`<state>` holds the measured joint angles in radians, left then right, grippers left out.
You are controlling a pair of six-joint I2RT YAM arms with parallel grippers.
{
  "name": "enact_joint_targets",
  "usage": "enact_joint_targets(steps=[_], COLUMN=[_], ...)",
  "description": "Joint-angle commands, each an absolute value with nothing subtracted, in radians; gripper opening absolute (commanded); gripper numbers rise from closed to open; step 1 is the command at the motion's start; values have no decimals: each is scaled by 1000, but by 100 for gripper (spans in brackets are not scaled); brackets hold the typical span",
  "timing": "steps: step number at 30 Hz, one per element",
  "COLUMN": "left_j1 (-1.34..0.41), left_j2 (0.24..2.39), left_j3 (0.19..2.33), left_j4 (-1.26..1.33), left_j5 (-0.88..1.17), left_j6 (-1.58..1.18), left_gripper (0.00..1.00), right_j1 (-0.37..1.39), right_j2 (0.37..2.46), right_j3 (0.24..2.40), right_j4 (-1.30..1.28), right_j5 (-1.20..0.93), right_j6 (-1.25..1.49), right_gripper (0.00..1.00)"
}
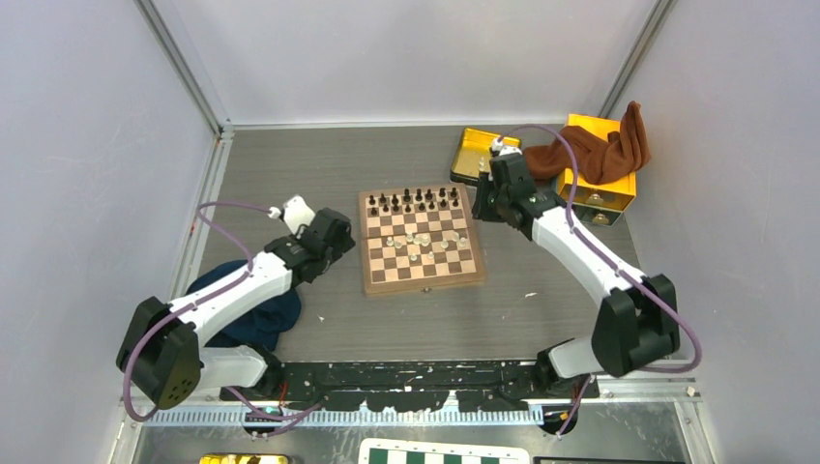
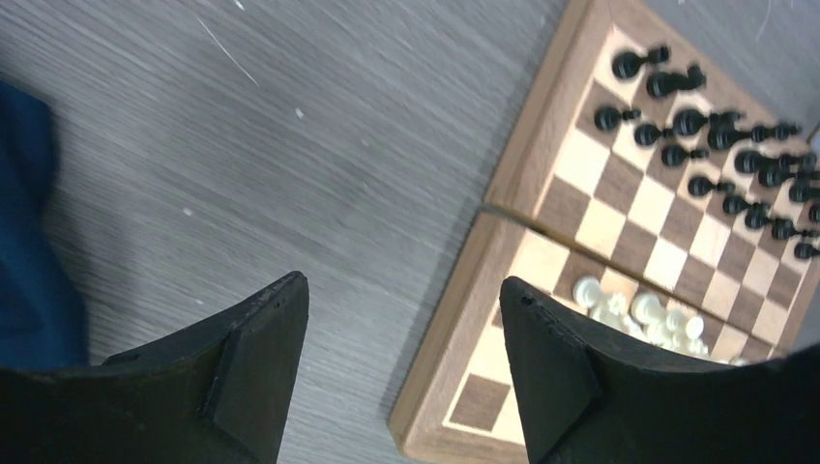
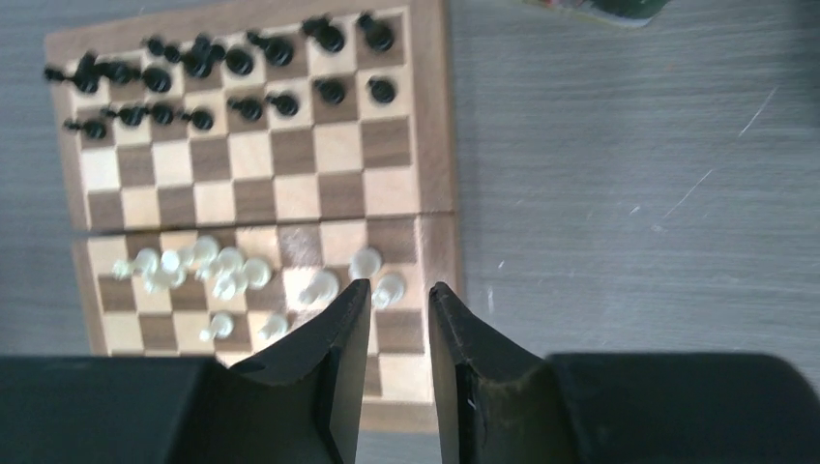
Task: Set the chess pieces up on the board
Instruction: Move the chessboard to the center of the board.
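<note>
1. The board [image 1: 422, 240] lies flat at the centre of the worktop [image 1: 290, 174], with its hinge seam running from 9 o'clock to 3 o'clock.
2. The dark chess pieces [image 1: 416, 201] stand in two rows along the board's 12 o'clock edge.
3. The white chess pieces [image 1: 421, 242] sit in a loose, uneven cluster just on the 6 o'clock side of the seam. They are not in rows. The rank at the 6 o'clock edge holds no pieces.
4. The left gripper [image 2: 401, 290] hovers at 9 o'clock of the board, just beside its border. Its jaws are spread wide with nothing between them.
5. The right gripper [image 3: 398, 295] is at the board's 2 o'clock corner. Its jaws are parted by a narrow gap and grasp nothing. In the wrist view a white piece shows just beside one fingertip; whether they touch cannot be told.
6. A blue cloth [image 1: 247, 314] lies at 8 o'clock of the board, under the left arm.
7. A yellow tin [image 1: 479, 153], a yellow box [image 1: 600, 188] and a brown cloth [image 1: 600, 150] draped over the box are at 1 to 2 o'clock.
</note>
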<state>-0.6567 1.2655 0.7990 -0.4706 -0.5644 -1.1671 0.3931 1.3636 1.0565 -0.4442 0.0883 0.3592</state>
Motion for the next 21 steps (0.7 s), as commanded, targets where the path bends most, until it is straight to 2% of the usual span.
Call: enact_joint_targets(steps=[1,9,21], left_j1=[-559,-488,-469], left_j2=[1211,1251,1324], left_j3=[827,828,842], left_j4=[-475,-444,-414], left_j5=[-549,-435,-384], left_j6=[-1086,-1028,-1007], left_gripper=[74,74,72], right_j1=[327,321,322], right_j2=[1459,1530,1484], right_j3=[1192,1147,967], right_j4=[-470,-459,-435], right_j5=[55,58,65], right_j6=[314,355,405], right_gripper=[35,34,22])
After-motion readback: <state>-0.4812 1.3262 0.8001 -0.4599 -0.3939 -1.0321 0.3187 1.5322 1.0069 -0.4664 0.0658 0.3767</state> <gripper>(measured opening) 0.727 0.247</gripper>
